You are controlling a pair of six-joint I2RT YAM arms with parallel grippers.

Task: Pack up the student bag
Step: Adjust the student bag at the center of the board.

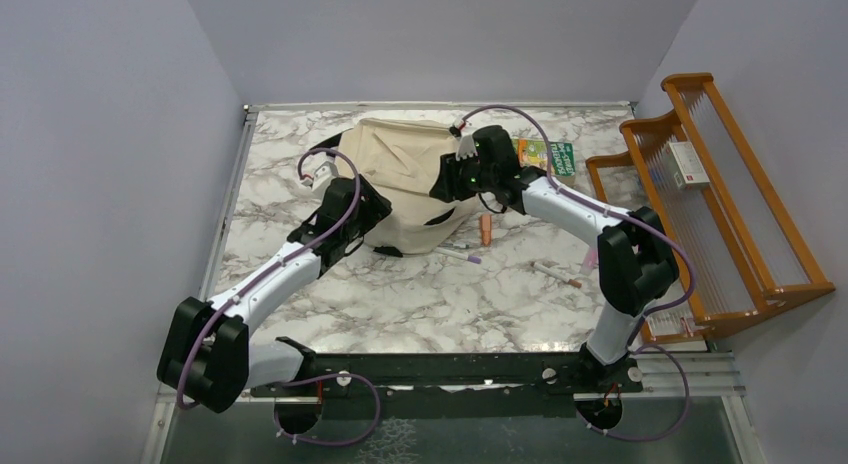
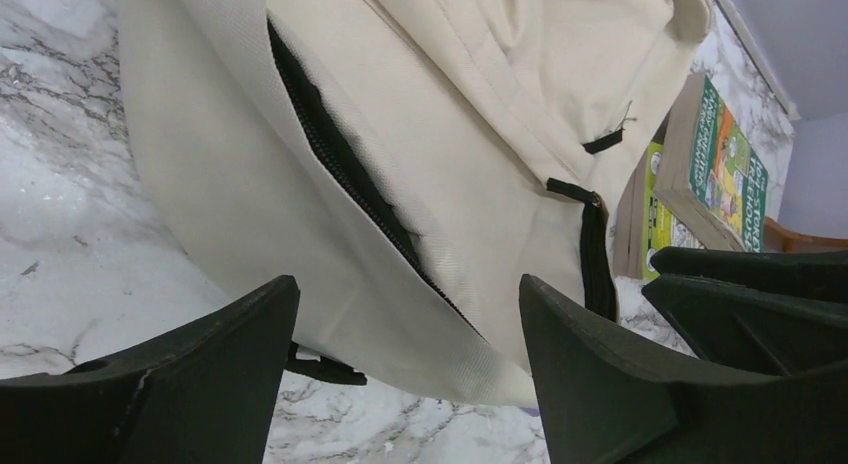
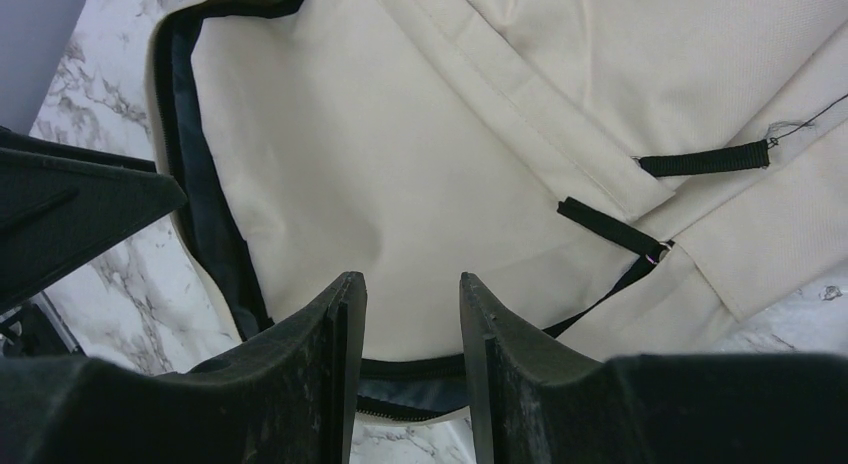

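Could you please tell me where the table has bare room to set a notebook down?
The widest bare marble lies between the student bag and the arms' base rail. A strip along the left edge is bare too. Right of the bag is crowded: books, an orange marker and pens.

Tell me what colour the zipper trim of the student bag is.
The zipper trim is black; the left wrist view shows it best.

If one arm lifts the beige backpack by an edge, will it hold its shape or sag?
Probably sags: the student bag lies slumped and creased on the table, so the fabric looks limp. Likely light for its size, since it lies fairly flat, though its contents are hidden. Pushed, it may bunch up rather than slide whole.
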